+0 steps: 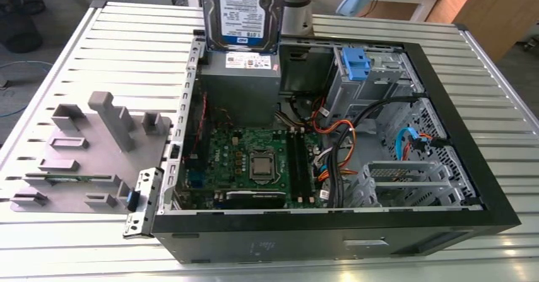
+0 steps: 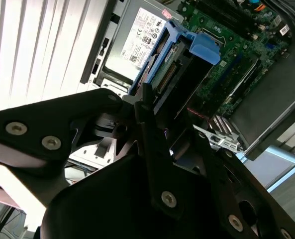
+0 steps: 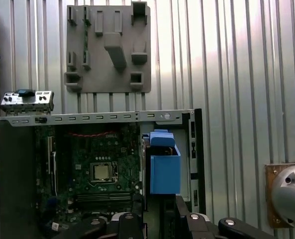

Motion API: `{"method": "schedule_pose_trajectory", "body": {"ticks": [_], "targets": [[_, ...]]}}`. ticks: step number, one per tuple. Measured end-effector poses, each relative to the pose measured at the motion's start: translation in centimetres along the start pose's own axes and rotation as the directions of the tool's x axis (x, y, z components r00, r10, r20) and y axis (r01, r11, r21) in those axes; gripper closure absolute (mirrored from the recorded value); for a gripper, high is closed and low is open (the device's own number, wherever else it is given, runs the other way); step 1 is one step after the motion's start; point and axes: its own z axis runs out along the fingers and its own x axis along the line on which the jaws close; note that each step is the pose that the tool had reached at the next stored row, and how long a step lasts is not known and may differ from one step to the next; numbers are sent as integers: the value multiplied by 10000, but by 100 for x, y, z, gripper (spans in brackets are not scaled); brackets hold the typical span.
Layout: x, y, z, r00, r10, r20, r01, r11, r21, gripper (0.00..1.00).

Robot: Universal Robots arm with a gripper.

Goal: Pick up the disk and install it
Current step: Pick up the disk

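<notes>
You have the disk upright above the open computer case, near the power supply; your gripper looks clamped on it.

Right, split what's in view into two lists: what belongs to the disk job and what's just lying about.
Job in hand: the disk, clamped in the tool; the open computer case below it.
Lying about: the grey fixture plate on the table beside the case; the power-supply box and motherboard inside the case.
</notes>
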Motion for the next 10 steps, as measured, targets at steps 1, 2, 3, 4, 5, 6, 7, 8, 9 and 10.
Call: {"method": "schedule_pose_trajectory", "body": {"ticks": [1, 2, 3, 4, 5, 6, 7, 8, 9, 10], "targets": [[-2, -26, 0, 10000, 0, 0, 0, 10000, 0, 65], [-5, -53, -1, 10000, 0, 0, 0, 10000, 0, 65], [-7, -78, -1, 10000, 0, 0, 0, 10000, 0, 65], [-10, -106, -1, 10000, 0, 0, 0, 10000, 0, 65], [-12, -130, -1, 10000, 0, 0, 0, 10000, 0, 65], [-15, -154, -2, 10000, 0, -1, 0, 10000, 0, 65], [-17, -178, -2, 10000, 1, 0, -1, 10000, 0, 65], [-19, -201, -2, 10000, 1, 0, -1, 10000, 0, 65], [-22, -224, -2, 10000, 1, 0, -1, 10000, 0, 65], [-24, -248, -2, 10000, 0, 0, 0, 10000, 1, 65]]}}
